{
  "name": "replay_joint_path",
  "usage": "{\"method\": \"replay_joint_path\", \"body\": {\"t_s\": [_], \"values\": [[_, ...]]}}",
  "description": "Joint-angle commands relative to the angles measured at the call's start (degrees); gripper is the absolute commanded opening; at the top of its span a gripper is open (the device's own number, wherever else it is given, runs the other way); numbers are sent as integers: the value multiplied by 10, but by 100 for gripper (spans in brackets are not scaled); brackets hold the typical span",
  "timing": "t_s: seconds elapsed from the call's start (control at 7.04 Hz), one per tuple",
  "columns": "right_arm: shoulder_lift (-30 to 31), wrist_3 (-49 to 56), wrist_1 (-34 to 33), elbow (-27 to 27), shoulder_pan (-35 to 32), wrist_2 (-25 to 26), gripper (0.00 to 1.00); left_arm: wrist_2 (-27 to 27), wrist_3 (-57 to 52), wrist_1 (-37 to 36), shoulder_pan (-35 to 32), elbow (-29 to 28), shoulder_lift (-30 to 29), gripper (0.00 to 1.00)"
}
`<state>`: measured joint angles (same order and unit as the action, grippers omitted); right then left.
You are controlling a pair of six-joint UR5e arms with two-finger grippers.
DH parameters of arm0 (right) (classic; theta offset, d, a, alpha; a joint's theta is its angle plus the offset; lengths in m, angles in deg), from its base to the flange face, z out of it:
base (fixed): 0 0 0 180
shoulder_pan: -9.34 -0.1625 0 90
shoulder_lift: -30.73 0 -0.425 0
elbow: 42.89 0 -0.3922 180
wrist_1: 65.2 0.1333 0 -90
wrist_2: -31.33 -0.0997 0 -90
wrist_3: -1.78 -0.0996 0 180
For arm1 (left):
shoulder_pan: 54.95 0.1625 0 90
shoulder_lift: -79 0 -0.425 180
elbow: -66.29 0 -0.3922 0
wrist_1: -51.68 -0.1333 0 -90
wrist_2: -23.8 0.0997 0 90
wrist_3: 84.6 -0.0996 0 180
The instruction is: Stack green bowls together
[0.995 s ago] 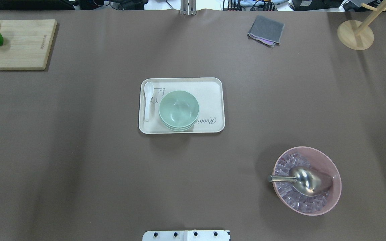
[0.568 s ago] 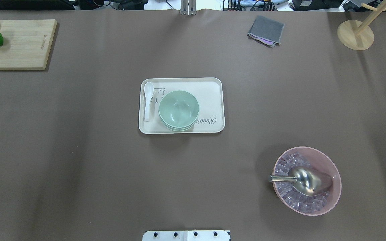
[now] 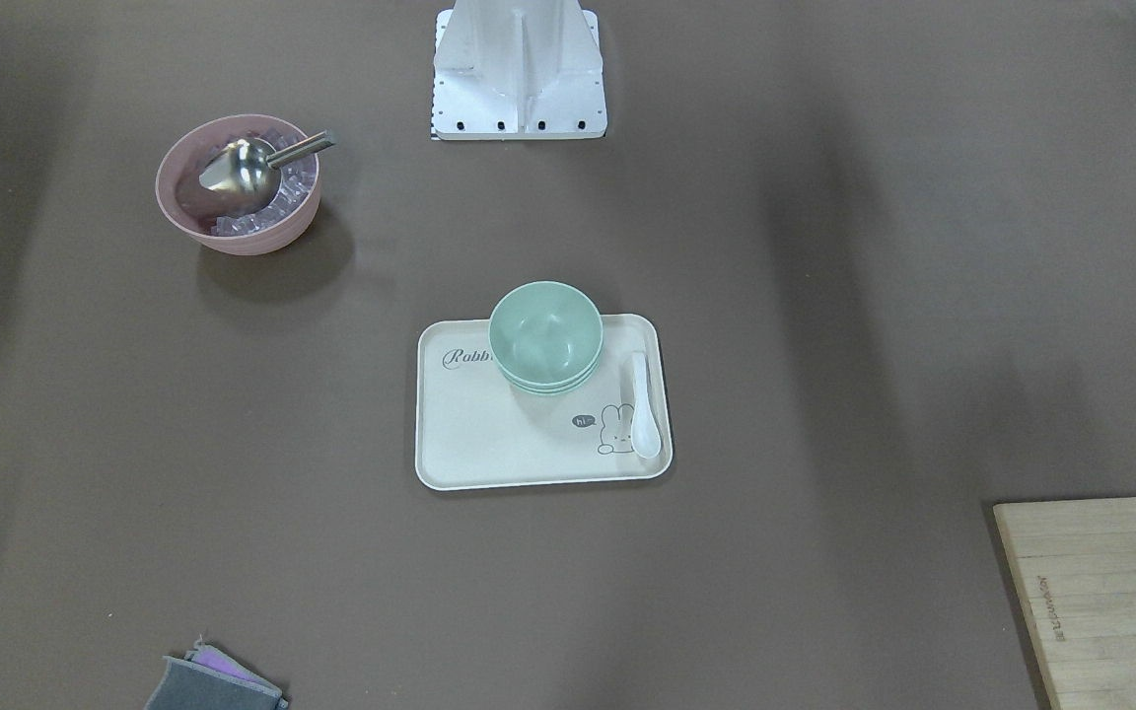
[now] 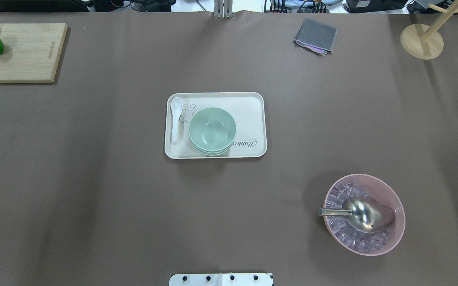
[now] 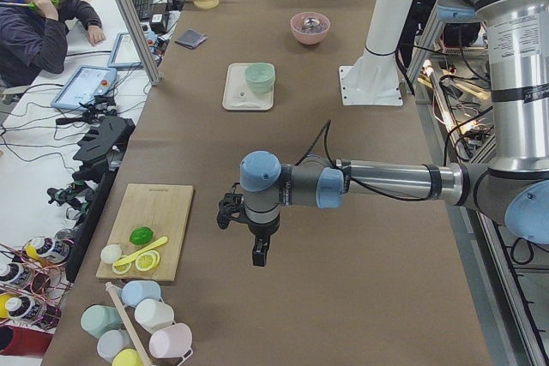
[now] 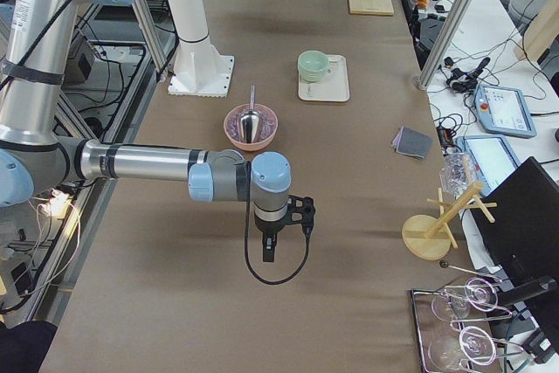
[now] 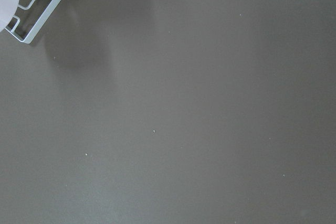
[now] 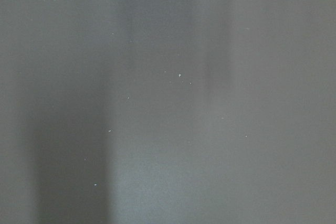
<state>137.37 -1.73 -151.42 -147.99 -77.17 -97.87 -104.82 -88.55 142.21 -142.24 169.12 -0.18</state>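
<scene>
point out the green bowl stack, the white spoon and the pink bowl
green bowls (image 4: 212, 129): overhead exterior view, inside floor of the top bowl of the stack
white spoon (image 4: 175, 124): overhead exterior view, middle of its handle
pink bowl (image 4: 386, 194): overhead exterior view, bare inner wall above the scoop
</scene>
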Motion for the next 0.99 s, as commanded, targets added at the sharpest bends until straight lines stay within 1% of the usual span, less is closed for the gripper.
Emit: {"method": "replay_joint_path", "body": {"t_s": [0.0,0.85], "values": [[1,0,0,0,0,0,100,-1,0,0,0,0,0,98],[1,4,-1,1,3,5,100,-4,-1,0,0,-1,1,98]]}}
